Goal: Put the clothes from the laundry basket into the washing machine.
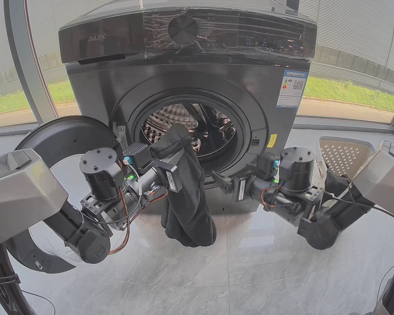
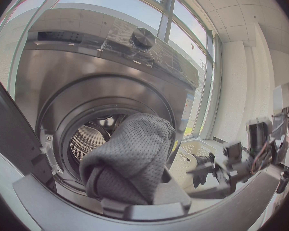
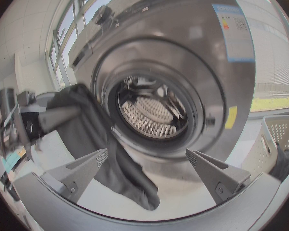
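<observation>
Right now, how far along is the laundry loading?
Done: the washing machine door is open, but no clothes show in the drum. In hand: the left claw holds a dark garment in front of the opening; the right claw is open, empty. Left: pushing that garment in, plus the dark clothing hanging over the laundry basket rim.

Garment [image 1: 186, 197] in front of washer [image 1: 114, 88] opening, basket [image 1: 346, 141] R of washer, door [image 1: 61, 136] out L

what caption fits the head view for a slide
Left end effector holds a dark garment before the open washer; right end effector hangs open near the basket.
</observation>
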Motion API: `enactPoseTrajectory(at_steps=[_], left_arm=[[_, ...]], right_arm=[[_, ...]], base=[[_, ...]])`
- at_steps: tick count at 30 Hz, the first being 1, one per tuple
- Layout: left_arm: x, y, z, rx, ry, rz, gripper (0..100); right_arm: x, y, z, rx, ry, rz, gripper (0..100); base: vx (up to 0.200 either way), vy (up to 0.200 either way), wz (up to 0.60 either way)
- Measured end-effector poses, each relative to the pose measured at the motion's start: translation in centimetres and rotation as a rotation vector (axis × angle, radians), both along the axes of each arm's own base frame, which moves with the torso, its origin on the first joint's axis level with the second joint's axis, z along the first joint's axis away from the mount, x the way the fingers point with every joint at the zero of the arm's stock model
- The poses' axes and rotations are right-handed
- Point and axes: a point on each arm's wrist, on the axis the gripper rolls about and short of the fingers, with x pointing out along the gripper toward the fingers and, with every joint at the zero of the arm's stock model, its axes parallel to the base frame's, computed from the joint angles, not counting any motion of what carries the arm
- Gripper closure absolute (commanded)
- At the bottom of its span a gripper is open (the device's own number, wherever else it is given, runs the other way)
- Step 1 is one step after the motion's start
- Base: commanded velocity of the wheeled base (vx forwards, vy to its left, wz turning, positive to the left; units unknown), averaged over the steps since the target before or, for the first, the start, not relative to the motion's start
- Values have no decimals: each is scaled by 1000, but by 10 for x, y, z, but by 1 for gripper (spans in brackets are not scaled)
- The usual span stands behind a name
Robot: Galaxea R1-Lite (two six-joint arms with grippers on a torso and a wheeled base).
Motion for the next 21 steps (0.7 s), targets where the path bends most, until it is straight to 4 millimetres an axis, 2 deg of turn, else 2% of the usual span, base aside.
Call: enactPoseTrajectory(at_steps=[5,12,16,21], left_arm=[[-2,2,11,-22,-32,17,100],[-9,5,29,-52,-79,22,100],[-11,7,35,-61,-92,21,100],[-13,7,39,-67,-102,18,100]], right_arm=[[-18,-17,-29,-43,101,118,0],[-17,-30,-61,-56,167,201,0],[-16,-30,-76,-67,207,225,0],[-14,-25,-85,-57,202,261,0]], base=[[0,0,0],[0,0,0],[0,0,0],[0,0,0]])
